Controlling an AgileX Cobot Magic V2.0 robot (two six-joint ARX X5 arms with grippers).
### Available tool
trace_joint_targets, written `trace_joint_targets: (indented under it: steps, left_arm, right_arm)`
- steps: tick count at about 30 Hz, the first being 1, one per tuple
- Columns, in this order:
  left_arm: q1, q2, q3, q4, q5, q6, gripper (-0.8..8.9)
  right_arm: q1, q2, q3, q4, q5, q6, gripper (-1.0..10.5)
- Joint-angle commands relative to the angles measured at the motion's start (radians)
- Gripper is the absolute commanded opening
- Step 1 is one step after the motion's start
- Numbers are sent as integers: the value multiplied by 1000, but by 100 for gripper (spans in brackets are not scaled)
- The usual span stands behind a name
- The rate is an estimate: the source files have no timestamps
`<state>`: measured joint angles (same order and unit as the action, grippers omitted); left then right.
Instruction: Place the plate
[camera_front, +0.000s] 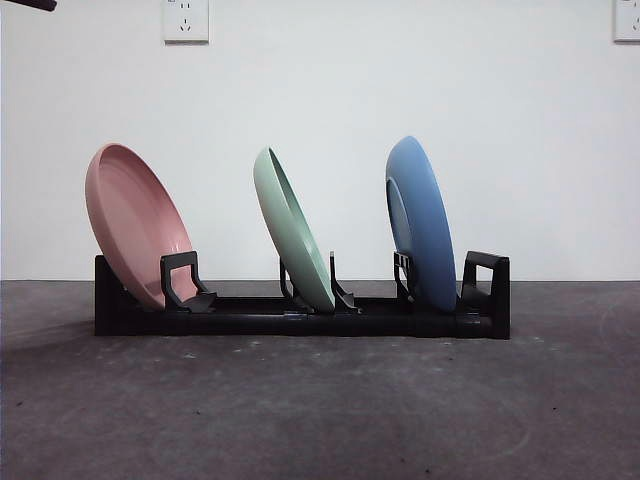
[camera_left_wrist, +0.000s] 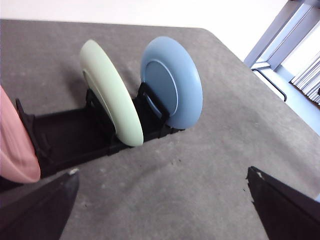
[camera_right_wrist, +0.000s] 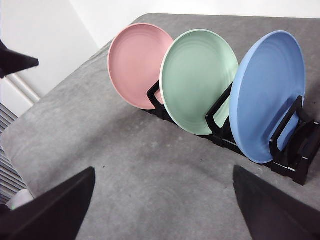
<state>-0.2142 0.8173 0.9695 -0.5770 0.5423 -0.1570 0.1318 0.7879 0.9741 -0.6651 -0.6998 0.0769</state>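
Note:
Three plates stand on edge in a black rack (camera_front: 300, 318): a pink plate (camera_front: 135, 222) at the left, a green plate (camera_front: 290, 230) in the middle, a blue plate (camera_front: 420, 225) at the right. The left wrist view shows the green plate (camera_left_wrist: 111, 92), the blue plate (camera_left_wrist: 172, 82) and an edge of the pink plate (camera_left_wrist: 15, 145). From the right wrist I see the pink plate (camera_right_wrist: 134, 65), green plate (camera_right_wrist: 197, 80) and blue plate (camera_right_wrist: 267, 95). My left gripper (camera_left_wrist: 162, 200) and right gripper (camera_right_wrist: 162, 200) are open, empty and well back from the rack.
The rack (camera_right_wrist: 295, 160) sits on a dark grey table (camera_front: 320, 410) before a white wall. A black arm tip (camera_front: 28, 4) shows at the front view's top left corner. The table's edge lies beyond the rack (camera_left_wrist: 65, 135) in the left wrist view.

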Motion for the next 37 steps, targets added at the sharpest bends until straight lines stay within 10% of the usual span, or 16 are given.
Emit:
trace_joint_targets:
  steps: [1, 37]
  left_arm:
    - [-4, -4, 23, -11, 5, -13, 535]
    - [-4, -277, 38, -262, 5, -55, 531]
  right_arm:
    - [3, 10, 15, 37, -8, 49, 442]
    - [82, 967, 505, 226, 19, 132, 448]
